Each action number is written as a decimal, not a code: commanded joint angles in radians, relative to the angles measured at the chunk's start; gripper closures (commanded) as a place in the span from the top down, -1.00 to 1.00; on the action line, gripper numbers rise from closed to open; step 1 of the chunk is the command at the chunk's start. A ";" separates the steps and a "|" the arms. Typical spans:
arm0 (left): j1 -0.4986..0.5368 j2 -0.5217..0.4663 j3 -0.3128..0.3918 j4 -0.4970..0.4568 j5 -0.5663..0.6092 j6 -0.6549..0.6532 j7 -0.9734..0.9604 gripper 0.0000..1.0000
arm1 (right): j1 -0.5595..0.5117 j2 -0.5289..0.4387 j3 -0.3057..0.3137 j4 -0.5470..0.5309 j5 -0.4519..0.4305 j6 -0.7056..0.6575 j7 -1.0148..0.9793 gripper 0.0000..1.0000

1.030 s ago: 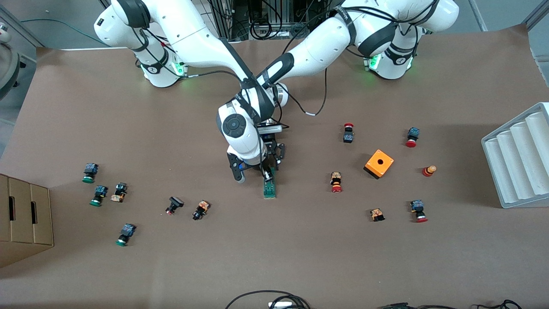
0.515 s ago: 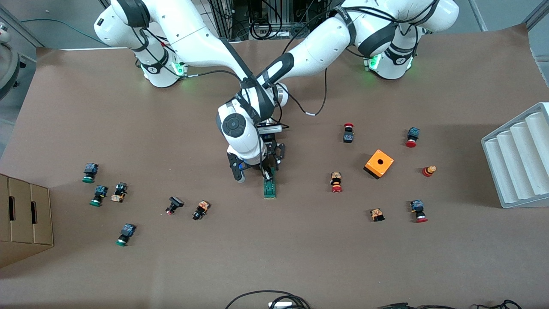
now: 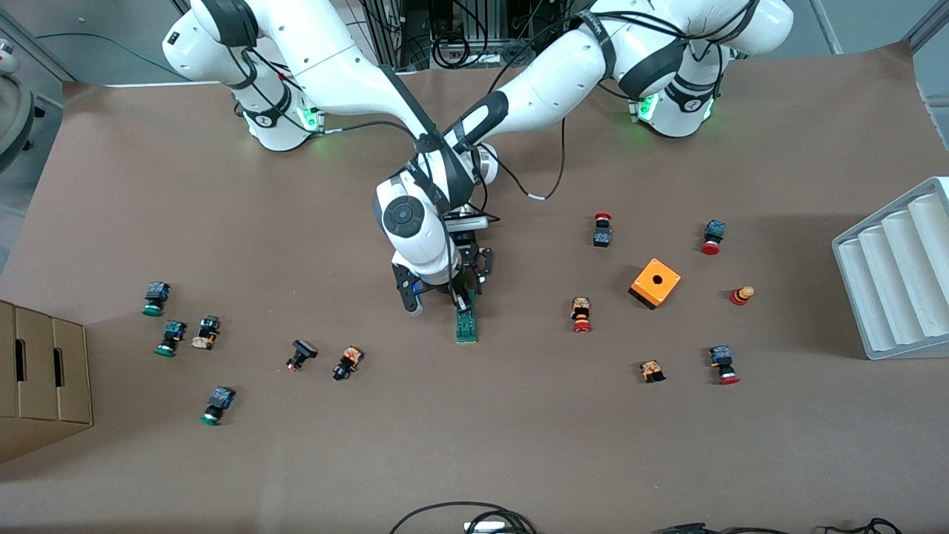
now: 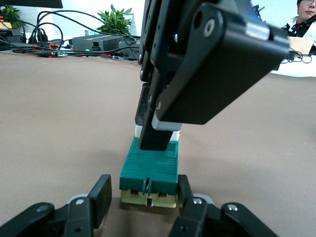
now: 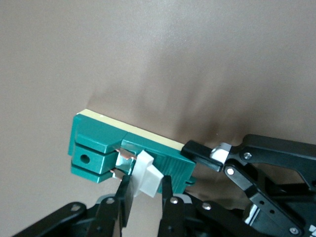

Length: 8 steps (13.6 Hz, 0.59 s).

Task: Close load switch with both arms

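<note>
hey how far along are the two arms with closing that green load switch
Done: both arms have reached the load switch mid-table. The left gripper brackets its end, fingers on either side, not gripping it. In hand: the right gripper is pinched on the white handle, which stands raised above the green body. Left: pressing the handle down flat, then letting go; the switch does not look closed yet.

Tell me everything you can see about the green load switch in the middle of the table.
The load switch is a narrow green block, plastic by its look, with a ribbed top, a cream base and a small white handle. It lies flat on the brown table, its long axis pointing toward the front camera. The left gripper stands part open around the end farther from that camera, one finger on each side. The right gripper comes down from above, its fingers pinching the white handle, beside which a bit of copper-coloured metal shows.
</note>
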 commanded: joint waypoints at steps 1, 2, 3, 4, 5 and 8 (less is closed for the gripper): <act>-0.002 0.008 -0.001 0.013 0.010 -0.009 0.002 0.24 | -0.032 0.014 -0.007 0.038 0.022 -0.007 -0.019 -0.44; -0.001 0.008 -0.001 0.013 0.010 -0.009 0.002 0.24 | -0.040 0.014 -0.007 0.048 0.022 -0.018 -0.019 -0.45; -0.001 0.006 -0.001 0.013 0.009 -0.009 0.003 0.24 | -0.046 0.016 -0.007 0.054 0.022 -0.021 -0.017 -0.45; -0.001 0.008 -0.001 0.013 0.009 -0.009 0.003 0.24 | -0.049 0.016 -0.007 0.060 0.022 -0.022 -0.016 -0.45; -0.001 0.006 -0.001 0.013 0.009 -0.009 0.003 0.24 | -0.057 0.017 -0.004 0.066 0.022 -0.024 -0.016 -0.45; -0.001 0.008 -0.001 0.015 0.010 -0.007 0.003 0.24 | -0.070 0.019 0.013 0.072 0.022 -0.024 -0.013 -0.45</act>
